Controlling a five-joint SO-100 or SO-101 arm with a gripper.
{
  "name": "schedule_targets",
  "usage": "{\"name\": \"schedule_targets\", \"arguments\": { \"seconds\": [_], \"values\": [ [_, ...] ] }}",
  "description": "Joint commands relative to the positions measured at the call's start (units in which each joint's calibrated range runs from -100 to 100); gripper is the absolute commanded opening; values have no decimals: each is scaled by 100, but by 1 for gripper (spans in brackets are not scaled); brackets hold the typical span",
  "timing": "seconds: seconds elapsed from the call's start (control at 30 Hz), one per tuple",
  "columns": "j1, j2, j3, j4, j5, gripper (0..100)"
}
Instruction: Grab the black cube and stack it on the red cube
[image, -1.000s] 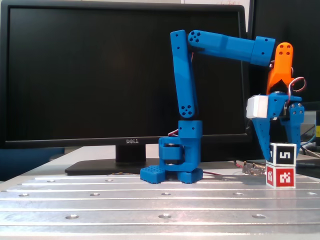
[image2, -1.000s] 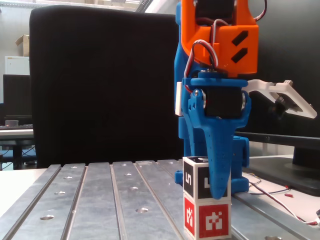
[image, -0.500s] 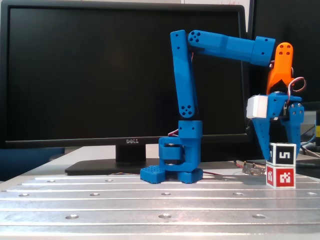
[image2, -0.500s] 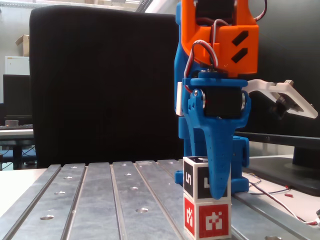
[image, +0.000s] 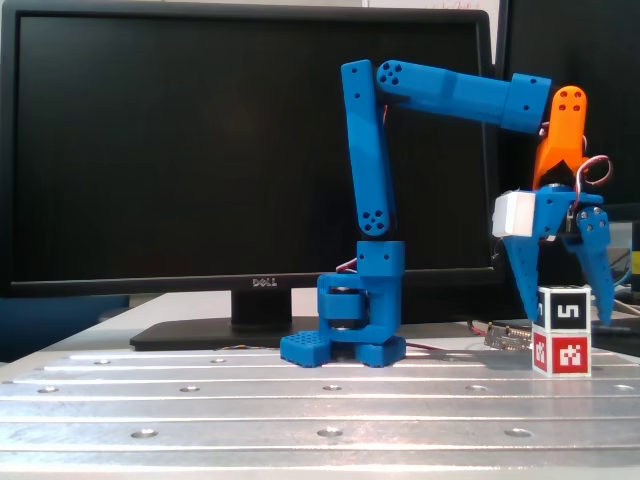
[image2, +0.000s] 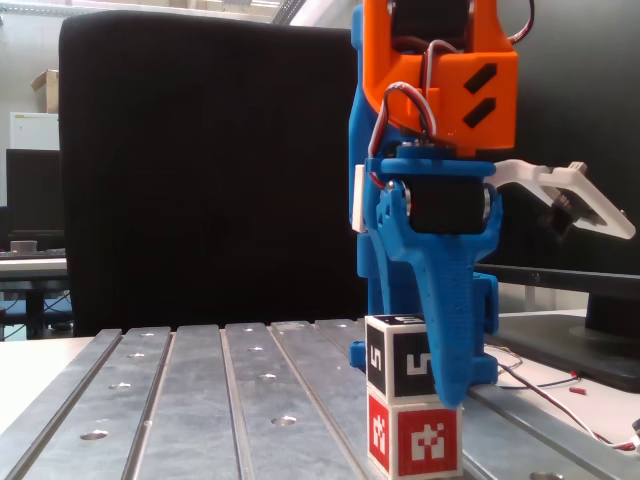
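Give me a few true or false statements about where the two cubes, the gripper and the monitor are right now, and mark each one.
1. The black cube sits on top of the red cube. True.
2. The red cube rests on the monitor's stand. False: it rests on the metal table.
3. The gripper is open, its fingers spread either side of the black cube. True.
4. The monitor behind the arm shows a bright picture. False: its screen is dark.
5. The black cube's face bears a white 5. True.
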Motion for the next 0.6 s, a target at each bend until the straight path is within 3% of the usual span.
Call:
{"name": "schedule_targets", "arguments": {
  "seconds": [0.0, 0.57],
  "values": [
    [-99, -165, -63, 10, -6, 33],
    [-54, -800, -325, 489, 36, 36]
  ]
}}
